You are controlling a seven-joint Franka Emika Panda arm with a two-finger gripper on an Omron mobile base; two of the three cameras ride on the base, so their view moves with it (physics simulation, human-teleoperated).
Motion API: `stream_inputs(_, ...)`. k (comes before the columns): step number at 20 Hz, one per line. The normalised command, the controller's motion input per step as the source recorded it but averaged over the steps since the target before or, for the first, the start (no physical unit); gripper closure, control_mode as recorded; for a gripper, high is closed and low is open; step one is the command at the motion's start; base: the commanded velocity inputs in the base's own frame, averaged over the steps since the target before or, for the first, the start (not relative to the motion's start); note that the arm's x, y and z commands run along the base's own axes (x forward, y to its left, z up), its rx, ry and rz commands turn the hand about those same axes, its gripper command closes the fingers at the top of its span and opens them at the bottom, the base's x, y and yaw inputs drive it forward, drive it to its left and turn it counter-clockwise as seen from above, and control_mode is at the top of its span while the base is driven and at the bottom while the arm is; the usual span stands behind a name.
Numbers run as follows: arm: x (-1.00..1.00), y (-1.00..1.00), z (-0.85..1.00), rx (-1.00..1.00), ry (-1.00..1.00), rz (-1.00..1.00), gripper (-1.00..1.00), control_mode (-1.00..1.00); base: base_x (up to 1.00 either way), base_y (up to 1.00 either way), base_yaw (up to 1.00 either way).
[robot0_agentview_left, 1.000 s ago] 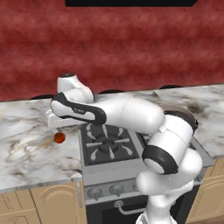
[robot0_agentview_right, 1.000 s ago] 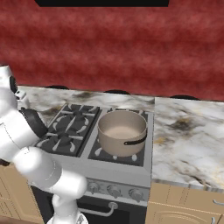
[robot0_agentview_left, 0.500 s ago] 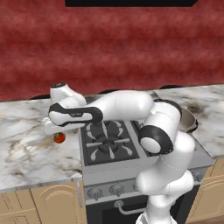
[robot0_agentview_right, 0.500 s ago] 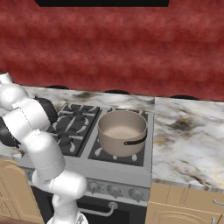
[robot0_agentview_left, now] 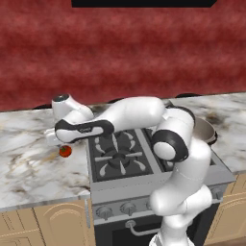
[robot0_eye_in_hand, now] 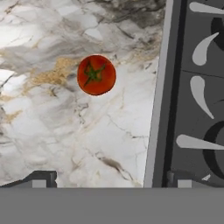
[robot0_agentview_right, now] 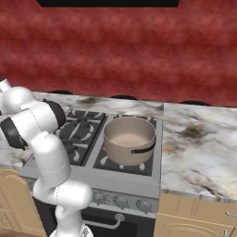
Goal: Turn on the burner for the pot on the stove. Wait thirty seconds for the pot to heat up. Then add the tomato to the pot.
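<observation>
Tomato (robot0_eye_in_hand: pixel 96 75) is lying on the marble counter (robot0_eye_in_hand: pixel 65 131), at 9 o'clock of the stove (robot0_agentview_left: pixel 125 158) — light, round, glossy, liable to roll. Gripper (robot0_eye_in_hand: pixel 109 178) is hovering above with jaws fully spread, holding nothing — grasp across its middle, gently.

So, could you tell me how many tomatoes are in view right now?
1. The tomato lies on the marble counter just left of the stove, below the open gripper.
</observation>
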Motion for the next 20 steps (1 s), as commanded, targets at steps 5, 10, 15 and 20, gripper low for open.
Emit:
stream_inputs(5,0.33,0.0,-0.31,0.01,-0.09,0.0,-1.0,-1.0,0.0,0.0,0.0)
stream_inputs(10,0.32,0.01,-0.14,0.05,0.02,0.0,-1.0,-1.0,0.0,0.0,0.0)
stream_inputs(15,0.41,0.08,-0.01,0.02,0.11,-0.01,-1.0,-1.0,0.0,0.0,0.0)
stream_inputs(20,0.33,0.1,-0.1,0.0,0.15,0.0,-1.0,-1.0,0.0,0.0,0.0)
